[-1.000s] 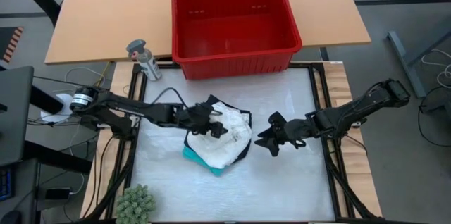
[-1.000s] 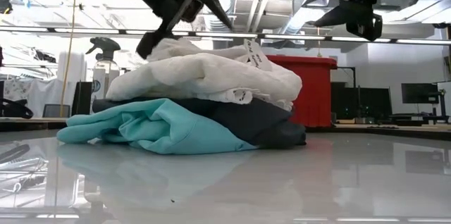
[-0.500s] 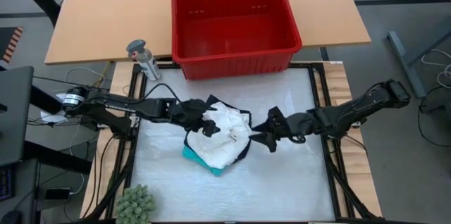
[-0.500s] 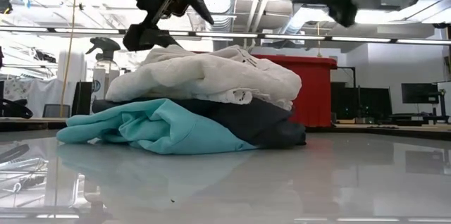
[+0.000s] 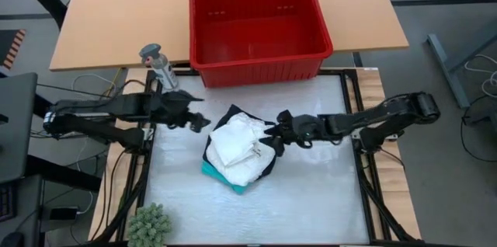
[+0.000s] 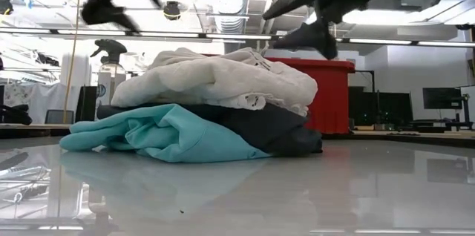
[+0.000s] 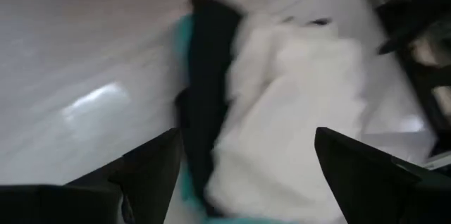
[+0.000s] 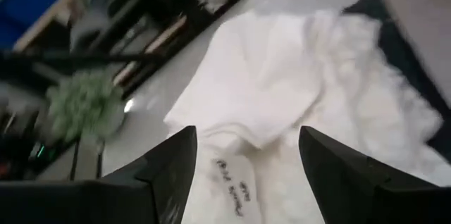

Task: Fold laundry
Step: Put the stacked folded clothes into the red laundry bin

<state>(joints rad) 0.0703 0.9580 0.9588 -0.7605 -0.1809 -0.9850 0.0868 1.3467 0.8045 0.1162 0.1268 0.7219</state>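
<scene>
The laundry lies in one pile in the middle of the white mat: a white garment on top, a black one under it, and a teal one at the bottom, resting on the mat. My left gripper is open, in the air to the left of the pile, and nothing is between its fingers. My right gripper hovers open over the pile's right edge, above the white garment's label.
A red basket stands on the far side of the mat. A spray bottle is at the far left corner. A green fuzzy plant sits at the near left corner. The mat lies bare near and right of the pile.
My left gripper has drawn back from over the white garment toward the table's left edge and risen. My right gripper has moved left, over the pile's right edge. The white garment's labelled flap, which stood up, now lies flat on the pile.
</scene>
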